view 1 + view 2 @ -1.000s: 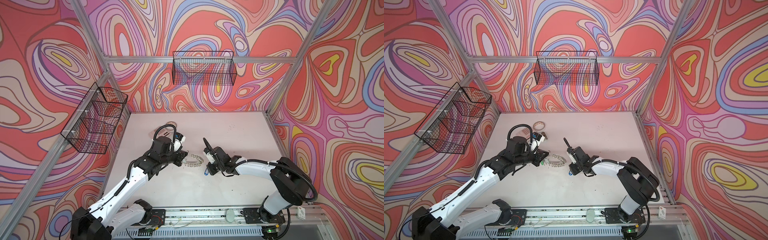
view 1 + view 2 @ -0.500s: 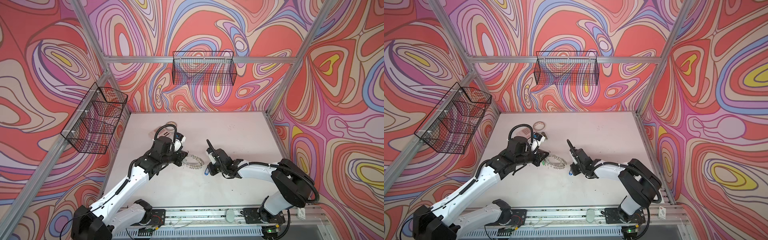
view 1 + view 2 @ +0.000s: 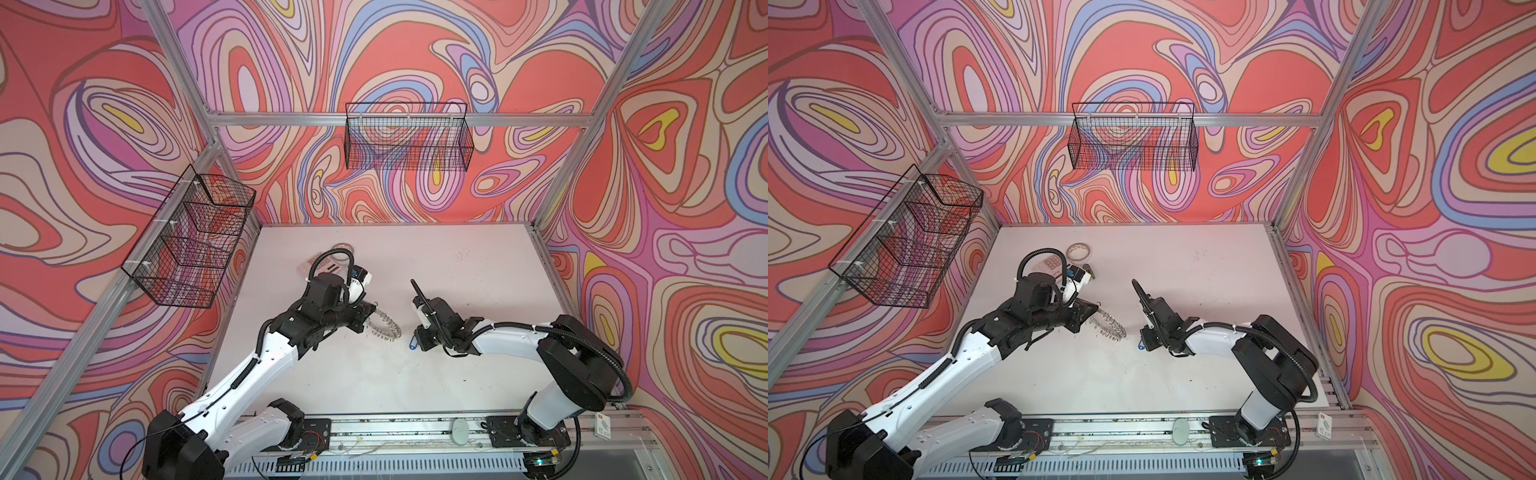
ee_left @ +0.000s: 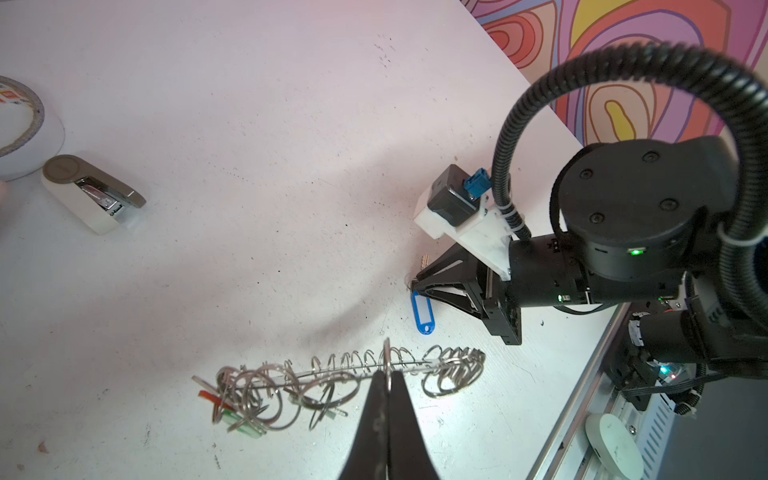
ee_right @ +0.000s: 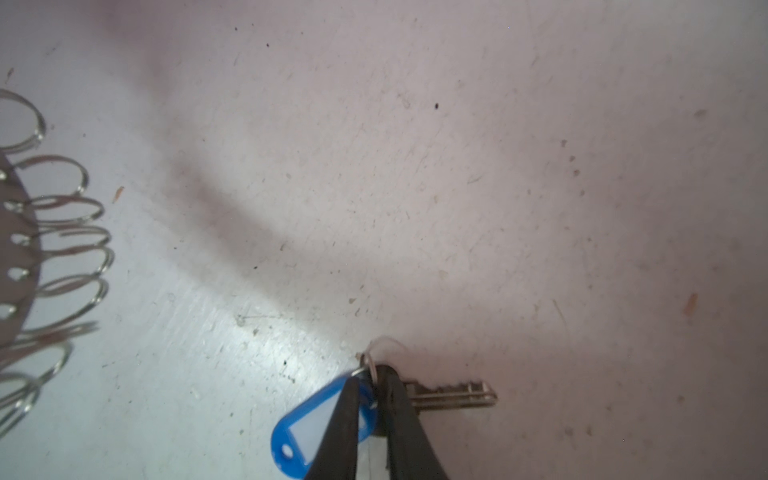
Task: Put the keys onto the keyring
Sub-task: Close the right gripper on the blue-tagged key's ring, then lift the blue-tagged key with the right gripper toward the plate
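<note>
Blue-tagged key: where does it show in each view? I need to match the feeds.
Top view: blue-tagged key near centre, just right of the keyring.
Top view: key likewise right of the keyring.
Left wrist: key at the right gripper's tip, beyond the keyring.
Right wrist: key between the fingers.
Shared landmark: the keyring's wire loops.
</note>
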### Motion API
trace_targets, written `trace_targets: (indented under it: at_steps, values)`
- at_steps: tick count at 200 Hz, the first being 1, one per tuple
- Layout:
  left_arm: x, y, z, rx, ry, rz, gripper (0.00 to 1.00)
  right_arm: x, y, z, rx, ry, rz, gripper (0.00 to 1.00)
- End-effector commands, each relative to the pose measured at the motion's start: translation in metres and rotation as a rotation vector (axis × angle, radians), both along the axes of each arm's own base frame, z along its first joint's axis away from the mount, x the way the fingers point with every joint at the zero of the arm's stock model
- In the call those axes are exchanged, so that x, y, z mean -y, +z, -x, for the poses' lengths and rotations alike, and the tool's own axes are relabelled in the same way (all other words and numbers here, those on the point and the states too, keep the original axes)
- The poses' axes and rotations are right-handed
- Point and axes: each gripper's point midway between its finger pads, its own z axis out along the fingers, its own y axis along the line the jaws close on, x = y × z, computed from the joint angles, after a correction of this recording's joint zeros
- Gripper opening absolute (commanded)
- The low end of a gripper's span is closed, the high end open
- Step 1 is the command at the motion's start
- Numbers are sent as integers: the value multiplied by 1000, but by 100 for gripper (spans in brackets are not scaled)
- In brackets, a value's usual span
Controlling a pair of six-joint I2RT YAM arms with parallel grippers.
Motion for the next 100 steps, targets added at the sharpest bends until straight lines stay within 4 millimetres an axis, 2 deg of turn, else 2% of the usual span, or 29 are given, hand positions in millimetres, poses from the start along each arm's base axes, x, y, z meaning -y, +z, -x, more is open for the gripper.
trace_targets:
  at_steps: [1, 50, 100]
  values:
    - [3, 17, -6, 44, -11, 24, 0, -9, 1, -1, -9, 29, -13, 18]
    - [4, 17, -6, 44, -14, 25, 0, -18, 4, -1, -15, 45, -49, 22]
    - [5, 16, -6, 40, -17, 28, 0, -17, 4, -6, -5, 32, -32, 22]
